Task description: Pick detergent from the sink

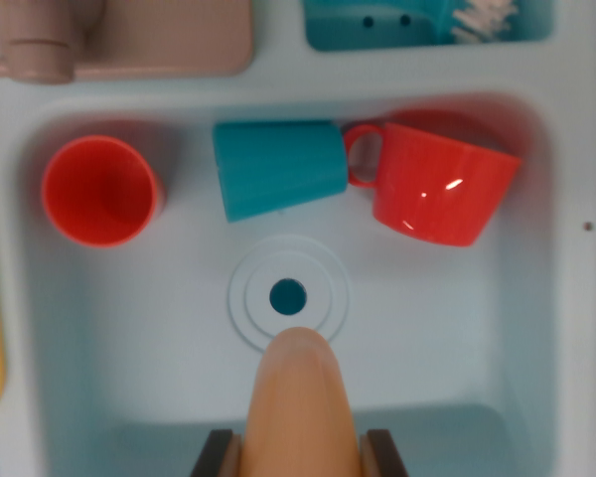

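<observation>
Sink (79,378): a pale blue basin filling most of the wrist view, seen from straight above; every place below is given relative to its drain.
Drain (288,296): a round ringed fitting with a dark teal hole, near the middle of the basin floor.
Detergent (303,402): an orange, rounded bottle held in the air over the basin, just below the drain in the picture, its blunt tip overlapping the drain's outer ring and its body running down to the bottom edge.
Gripper (303,459): at the bottom edge below the drain, two dark fingers (216,455) stand one on each side of the bottle, close against its flanks (the contact itself is out of focus), so it reads as pinching the detergent.
Red cup (99,191): upright, mouth open to the camera, up and toward the wrist view's left of the drain, near the basin wall.
Teal cup (278,167): lying on its side directly above the drain.
Red mug (439,184): tipped on its side up and toward the wrist view's right of the drain, its handle touching the teal cup.
Faucet (40,50): a beige block on the rim, far up and left of the drain.
Teal tray (427,25): on the rim up and right of the drain; contents too blurred to name.
</observation>
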You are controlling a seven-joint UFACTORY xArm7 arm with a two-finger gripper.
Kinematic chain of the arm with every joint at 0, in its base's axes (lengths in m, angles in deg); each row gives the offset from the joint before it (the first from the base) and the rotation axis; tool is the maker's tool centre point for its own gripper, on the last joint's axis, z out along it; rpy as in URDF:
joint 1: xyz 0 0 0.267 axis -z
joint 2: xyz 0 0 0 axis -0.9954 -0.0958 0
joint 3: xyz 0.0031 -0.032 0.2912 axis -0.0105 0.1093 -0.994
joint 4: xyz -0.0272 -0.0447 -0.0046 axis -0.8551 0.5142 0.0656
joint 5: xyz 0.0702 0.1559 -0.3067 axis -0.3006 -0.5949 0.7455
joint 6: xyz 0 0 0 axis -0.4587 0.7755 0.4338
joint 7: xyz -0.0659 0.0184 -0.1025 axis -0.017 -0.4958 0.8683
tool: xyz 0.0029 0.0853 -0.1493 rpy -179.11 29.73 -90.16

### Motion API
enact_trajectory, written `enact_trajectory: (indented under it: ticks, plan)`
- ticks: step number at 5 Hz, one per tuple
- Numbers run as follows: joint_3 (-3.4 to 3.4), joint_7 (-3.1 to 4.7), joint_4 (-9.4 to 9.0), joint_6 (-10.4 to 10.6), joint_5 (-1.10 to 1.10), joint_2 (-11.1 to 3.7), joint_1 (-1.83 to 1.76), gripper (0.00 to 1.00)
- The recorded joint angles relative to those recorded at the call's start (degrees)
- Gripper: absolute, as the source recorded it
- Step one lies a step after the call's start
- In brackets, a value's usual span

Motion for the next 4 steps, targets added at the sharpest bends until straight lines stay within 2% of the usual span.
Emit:
enact_trajectory:
  ticks: [1, 3, 4]
  plan:
    - [0.0, 0.0, 0.0, 0.0, 0.0, 0.0, 0.0, 1.0]
    - [-0.09, 0.26, 3.63, -5.35, -0.06, 1.72, -0.07, 1.0]
    - [-0.09, 0.26, 3.63, -5.35, -0.06, 1.72, -0.07, 1.0]
